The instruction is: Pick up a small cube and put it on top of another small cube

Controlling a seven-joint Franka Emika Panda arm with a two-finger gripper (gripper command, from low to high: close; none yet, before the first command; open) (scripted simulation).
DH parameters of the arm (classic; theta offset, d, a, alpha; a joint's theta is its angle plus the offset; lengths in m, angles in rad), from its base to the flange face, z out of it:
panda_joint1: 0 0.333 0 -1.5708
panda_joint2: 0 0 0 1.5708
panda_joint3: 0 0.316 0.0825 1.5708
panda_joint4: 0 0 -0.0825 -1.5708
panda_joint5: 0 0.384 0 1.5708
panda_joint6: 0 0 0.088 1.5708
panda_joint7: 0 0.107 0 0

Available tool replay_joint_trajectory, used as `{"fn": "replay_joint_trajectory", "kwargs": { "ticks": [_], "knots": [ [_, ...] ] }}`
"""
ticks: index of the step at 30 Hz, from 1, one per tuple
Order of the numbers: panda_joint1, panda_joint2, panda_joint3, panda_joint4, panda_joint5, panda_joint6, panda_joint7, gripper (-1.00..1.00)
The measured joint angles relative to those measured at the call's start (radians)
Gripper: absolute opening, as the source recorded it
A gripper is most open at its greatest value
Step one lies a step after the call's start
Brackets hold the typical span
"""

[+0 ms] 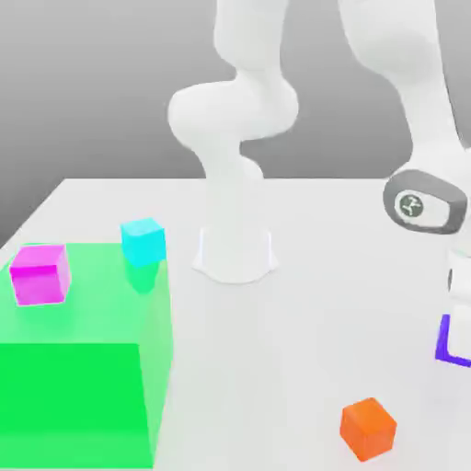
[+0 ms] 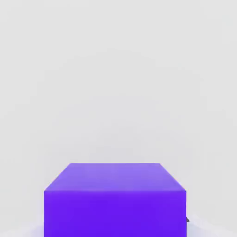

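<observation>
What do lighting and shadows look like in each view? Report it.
Exterior view: bright, even light, with the robot arm nearly washing out against the pale table; a darker green patch lies under the cyan cube. Hand view: the violet cube's top looks paler than its side.

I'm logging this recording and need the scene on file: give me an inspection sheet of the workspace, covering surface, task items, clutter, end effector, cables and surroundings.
Surface: pale, plain tabletop.
Task items: violet cube at the end effector, near the exterior view's right edge; which cube it should go on cannot be told.
Other cubes: orange cube on the tabletop; magenta cube and cyan cube at the large green block.
Clutter: nothing seen beyond these.
End effector: at the violet cube; grip cannot be confirmed.
Cables: nothing seen.
Surroundings: plain grey backdrop.
</observation>
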Motion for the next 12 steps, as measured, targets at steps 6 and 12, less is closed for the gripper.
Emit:
{"fn": "replay_joint_trajectory", "kwargs": {
  "ticks": [6, 12],
  "knots": [
    [-0.174, -0.033, -0.113, 0.036, 0.085, -0.062, -0.165, -1.00],
    [-0.170, 0.063, -0.138, 0.043, 0.062, 0.027, -0.153, 1.00]
  ]
}}
